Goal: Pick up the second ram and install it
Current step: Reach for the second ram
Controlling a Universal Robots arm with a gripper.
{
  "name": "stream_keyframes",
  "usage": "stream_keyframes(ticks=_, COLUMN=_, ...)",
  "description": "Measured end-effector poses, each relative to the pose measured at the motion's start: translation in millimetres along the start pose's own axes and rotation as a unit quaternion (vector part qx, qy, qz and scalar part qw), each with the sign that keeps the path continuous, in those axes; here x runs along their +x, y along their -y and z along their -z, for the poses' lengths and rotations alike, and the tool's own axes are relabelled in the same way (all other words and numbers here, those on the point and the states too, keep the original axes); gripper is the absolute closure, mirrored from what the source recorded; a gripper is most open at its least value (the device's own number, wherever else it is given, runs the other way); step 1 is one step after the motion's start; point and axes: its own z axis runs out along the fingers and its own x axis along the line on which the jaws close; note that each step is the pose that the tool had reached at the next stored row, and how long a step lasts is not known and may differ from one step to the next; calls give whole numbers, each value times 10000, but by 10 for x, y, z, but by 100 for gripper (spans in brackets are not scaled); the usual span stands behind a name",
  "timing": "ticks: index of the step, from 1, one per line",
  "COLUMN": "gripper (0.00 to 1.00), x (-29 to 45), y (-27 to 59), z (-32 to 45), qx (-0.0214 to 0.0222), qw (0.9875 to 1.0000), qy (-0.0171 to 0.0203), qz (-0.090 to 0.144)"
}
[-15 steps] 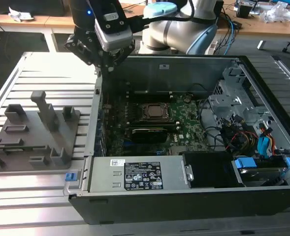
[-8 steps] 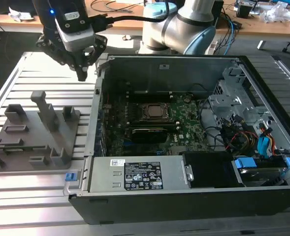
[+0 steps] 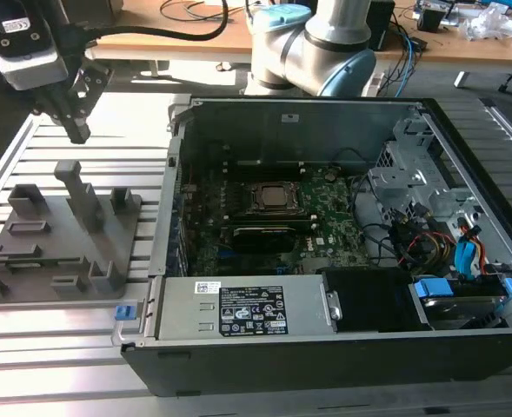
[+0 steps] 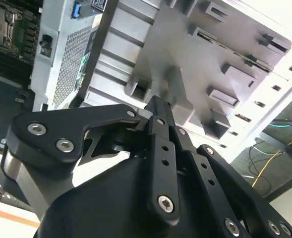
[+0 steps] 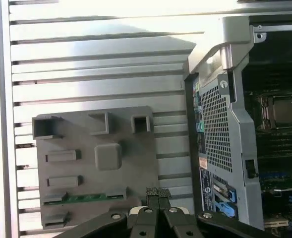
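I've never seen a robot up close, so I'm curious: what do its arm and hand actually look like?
The arm is silvery-grey tube with pale blue joint caps. The hand is black, built of jointed links with silver screws. A thick black cable runs to it.

The ram [image 5: 84, 198] is a long, thin green stick, seen from above in the first wrist view, so that only its narrow green edge shows. It stands on its long edge in a slot of the grey holder [image 5: 111, 173], held between two grey end blocks. The holder lies flat on the slatted surface [image 5: 101, 59] just beside the open case [image 5: 225, 139], so the ram sits outside the case.
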Motion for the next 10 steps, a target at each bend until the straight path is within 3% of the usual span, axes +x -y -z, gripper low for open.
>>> stream_keyframes(ticks=1, gripper=89, x=101, y=8, z=4, qx=0, qw=10000, qy=4, qz=1)
stream_keyframes(ticks=2, gripper=89, x=249, y=18, z=10, qx=-1, qw=10000, qy=11, qz=1)
stream_keyframes(ticks=4, gripper=89, x=349, y=26, z=14, qx=-1, qw=10000, qy=14, qz=2)
stream_keyframes(ticks=6, gripper=89, x=500, y=37, z=20, qx=-1, qw=10000, qy=17, qz=1)
stream_keyframes(ticks=7, gripper=89, x=629, y=49, z=25, qx=-1, qw=10000, qy=20, qz=2)
stream_keyframes(ticks=9, gripper=89, x=714, y=59, z=29, qx=-1, qw=10000, qy=21, qz=2)
stream_keyframes(ticks=10, gripper=89, x=808, y=87, z=32, qx=-2, qw=10000, qy=23, qz=1)
